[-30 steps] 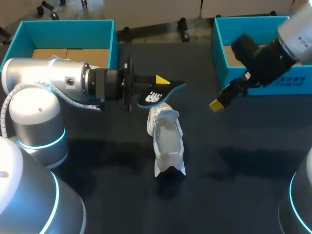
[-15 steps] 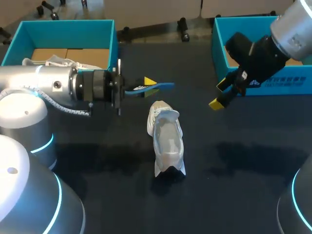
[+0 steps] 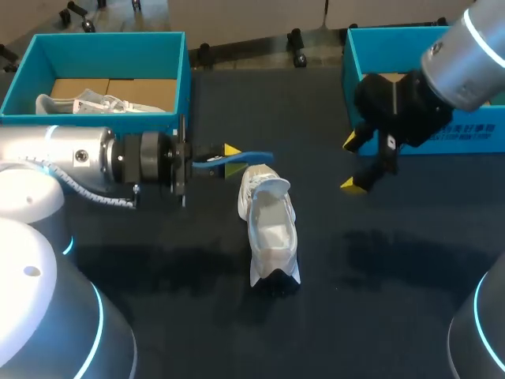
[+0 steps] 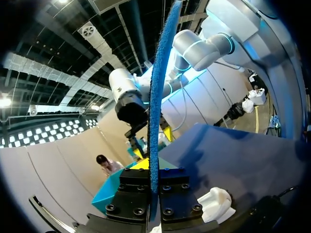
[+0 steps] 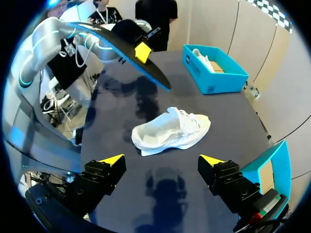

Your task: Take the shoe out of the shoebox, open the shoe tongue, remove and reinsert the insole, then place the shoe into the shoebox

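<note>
Lying on the table (image 3: 394, 268), the shoe (image 3: 270, 229) ran its long axis near-to-far in the head view, opening up. The blue insole (image 3: 256, 156) hung by its far end, crosswise to it and pinched edge-on in the left gripper (image 3: 230, 156). The right gripper (image 3: 352, 163) hovered spread wide, well off to the side. Left arm was nearer, and the insole likely needed turning to line up.

The only print in view is a line of dark blue characters (image 3: 465, 131) on the front wall of the teal cardboard shoebox (image 3: 481, 148), just behind the right gripper (image 3: 353, 163). It is too small to read, and that arm covers its near end. The thin blue insole (image 3: 241, 157) clamped in the left gripper (image 3: 229, 155) shows no legible mark.
</note>
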`<action>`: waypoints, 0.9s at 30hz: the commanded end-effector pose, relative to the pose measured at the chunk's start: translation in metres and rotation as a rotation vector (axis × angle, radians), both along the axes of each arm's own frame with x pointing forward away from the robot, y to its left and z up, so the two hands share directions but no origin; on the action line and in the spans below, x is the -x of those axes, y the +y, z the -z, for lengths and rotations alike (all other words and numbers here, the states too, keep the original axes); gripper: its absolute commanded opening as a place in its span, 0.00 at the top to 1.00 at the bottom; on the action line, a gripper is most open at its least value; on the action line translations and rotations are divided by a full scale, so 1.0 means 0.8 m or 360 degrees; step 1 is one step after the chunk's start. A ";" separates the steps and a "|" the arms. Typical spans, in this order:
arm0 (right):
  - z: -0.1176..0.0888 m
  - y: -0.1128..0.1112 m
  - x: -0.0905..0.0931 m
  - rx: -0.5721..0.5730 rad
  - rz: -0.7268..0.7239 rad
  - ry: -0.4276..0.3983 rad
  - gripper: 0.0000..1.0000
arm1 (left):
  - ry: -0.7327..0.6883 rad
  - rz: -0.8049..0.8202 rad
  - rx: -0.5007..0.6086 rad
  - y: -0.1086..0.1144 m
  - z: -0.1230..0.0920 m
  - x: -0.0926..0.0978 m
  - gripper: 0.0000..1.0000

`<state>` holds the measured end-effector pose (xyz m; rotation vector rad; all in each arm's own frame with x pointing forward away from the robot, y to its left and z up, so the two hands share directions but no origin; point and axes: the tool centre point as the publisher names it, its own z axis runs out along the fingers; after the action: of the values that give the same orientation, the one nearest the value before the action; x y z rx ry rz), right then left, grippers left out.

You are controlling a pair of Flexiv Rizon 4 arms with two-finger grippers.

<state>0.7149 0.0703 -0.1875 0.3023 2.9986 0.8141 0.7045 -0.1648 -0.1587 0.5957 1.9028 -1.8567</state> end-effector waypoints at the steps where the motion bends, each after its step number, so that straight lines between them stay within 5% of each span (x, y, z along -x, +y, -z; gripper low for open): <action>1: 0.000 0.005 -0.005 0.0012 -0.0002 0.0010 0.00 | 0.0023 -0.0001 0.0003 -0.005 0.010 0.008 1.00; 10: 0.022 0.012 -0.002 0.0293 -0.0219 -0.0195 0.00 | 0.0090 -0.0043 0.0012 -0.005 0.021 0.025 1.00; 27: 0.068 0.029 -0.010 0.0151 -0.0354 -0.0212 0.00 | 0.0159 -0.0072 -0.0013 -0.007 0.054 0.038 1.00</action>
<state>0.7187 0.0910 -0.2330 -0.0823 2.9647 0.6516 0.6757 -0.1685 -0.1963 0.4690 1.9714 -1.8823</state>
